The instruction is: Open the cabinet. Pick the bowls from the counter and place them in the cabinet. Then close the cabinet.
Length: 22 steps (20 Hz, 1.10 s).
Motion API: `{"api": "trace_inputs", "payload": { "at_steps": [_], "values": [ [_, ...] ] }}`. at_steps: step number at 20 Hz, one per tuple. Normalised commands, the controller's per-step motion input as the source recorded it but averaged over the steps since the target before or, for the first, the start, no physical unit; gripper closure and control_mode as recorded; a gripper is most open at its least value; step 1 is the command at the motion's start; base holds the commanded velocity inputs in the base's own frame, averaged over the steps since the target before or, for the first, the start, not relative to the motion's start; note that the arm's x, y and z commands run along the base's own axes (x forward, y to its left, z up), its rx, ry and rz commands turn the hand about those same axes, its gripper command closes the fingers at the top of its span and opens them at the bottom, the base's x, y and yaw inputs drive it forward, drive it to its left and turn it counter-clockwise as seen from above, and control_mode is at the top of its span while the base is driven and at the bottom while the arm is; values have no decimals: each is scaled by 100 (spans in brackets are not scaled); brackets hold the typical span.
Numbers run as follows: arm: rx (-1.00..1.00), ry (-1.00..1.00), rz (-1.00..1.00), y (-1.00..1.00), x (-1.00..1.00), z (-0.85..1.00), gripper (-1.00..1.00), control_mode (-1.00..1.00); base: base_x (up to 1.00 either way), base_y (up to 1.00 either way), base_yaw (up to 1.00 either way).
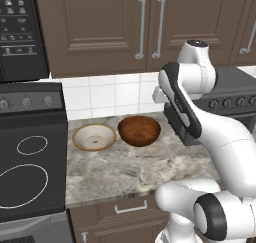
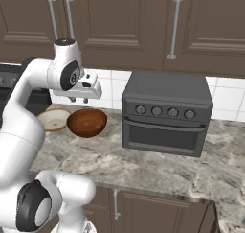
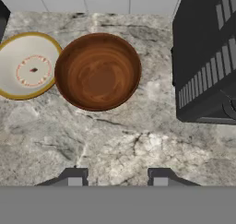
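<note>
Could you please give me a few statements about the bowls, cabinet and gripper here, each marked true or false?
1. The dark brown wooden wall cabinet has both doors shut. True.
2. The glossy reddish-brown wooden bowl sits inside the cabinet. False: it rests on the grey marbled stone counter.
3. The shallow tan-rimmed cream bowl lies beside the wooden bowl. True.
4. The gripper holds a bowl. False: its fingers are apart with nothing between them.

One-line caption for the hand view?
Open gripper above the counter, facing wooden bowl beside cream bowl.
</note>
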Motion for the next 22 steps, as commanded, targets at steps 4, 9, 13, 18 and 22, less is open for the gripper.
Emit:
{"api": "trace_inputs", "payload": {
  "at_steps": [4, 9, 13, 18, 22],
  "values": [
    [-1, -4, 0, 9, -1, 1, -100, -100, 0, 0, 0],
    [-2, -12, 0, 3, -21, 23, -100, -100, 0, 0, 0],
    [-2, -19, 0, 0, -19, 39, -100, -100, 0, 0, 0],
    [0, -16, 0, 1, -15, 44, -100, -100, 0, 0, 0],
    [-1, -26, 0, 6, -4, 46, -100, -100, 0, 0, 0]
  ]
}}
